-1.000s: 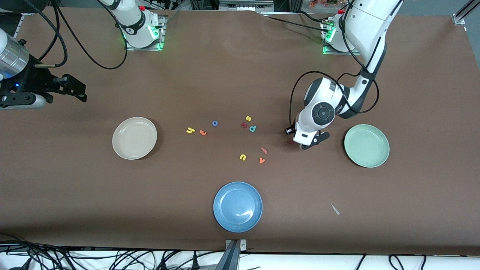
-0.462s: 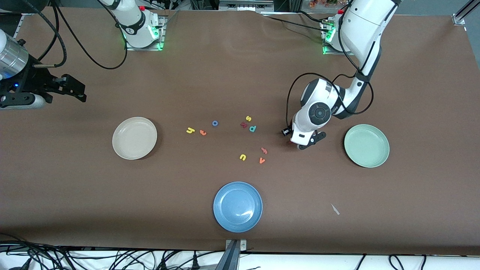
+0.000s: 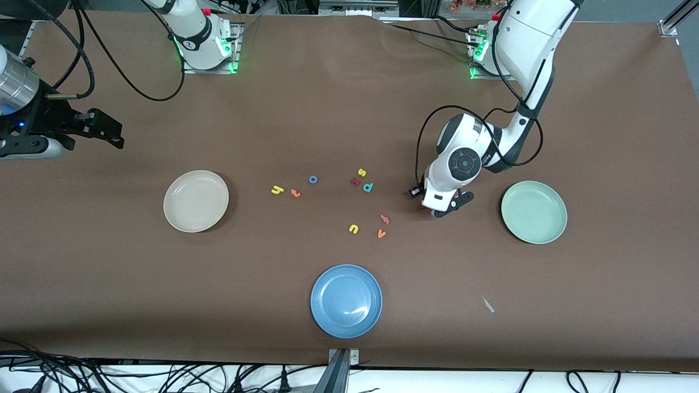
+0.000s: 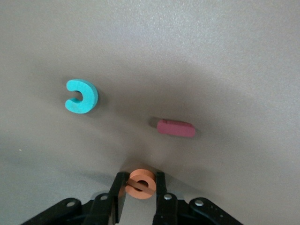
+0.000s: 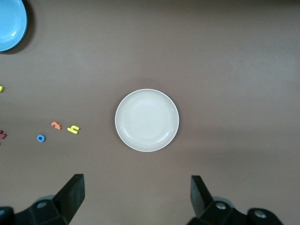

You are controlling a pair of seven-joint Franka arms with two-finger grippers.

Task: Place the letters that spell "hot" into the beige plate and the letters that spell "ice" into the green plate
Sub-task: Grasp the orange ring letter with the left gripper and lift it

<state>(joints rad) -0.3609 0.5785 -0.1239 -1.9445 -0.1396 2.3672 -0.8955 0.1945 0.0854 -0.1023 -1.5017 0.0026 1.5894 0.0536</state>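
My left gripper [image 4: 140, 180] is down at the table, shut on the orange e [image 4: 140, 183], with a finger against each side of it. The teal c [image 4: 80, 96] and the dark red i [image 4: 176, 128] lie flat close by. In the front view this gripper [image 3: 437, 210] sits between the loose letters and the green plate [image 3: 534, 212], and the arm hides the e and c. The yellow h [image 3: 277, 190], orange t [image 3: 295, 192] and blue o [image 3: 313, 179] lie beside the beige plate [image 3: 196, 201]. My right gripper [image 5: 137, 192] waits open, high over the right arm's end of the table.
A blue plate [image 3: 346, 301] sits near the front camera. Spare letters lie mid-table: yellow s [image 3: 361, 172], teal p [image 3: 368, 187], yellow u [image 3: 353, 228], orange v [image 3: 381, 233] and a pinkish one [image 3: 384, 219]. A small pale scrap [image 3: 487, 304] lies on the brown cloth.
The left gripper shifted slightly toward the middle of the table and its fingers closed in on the orange e. The right arm barely moved.
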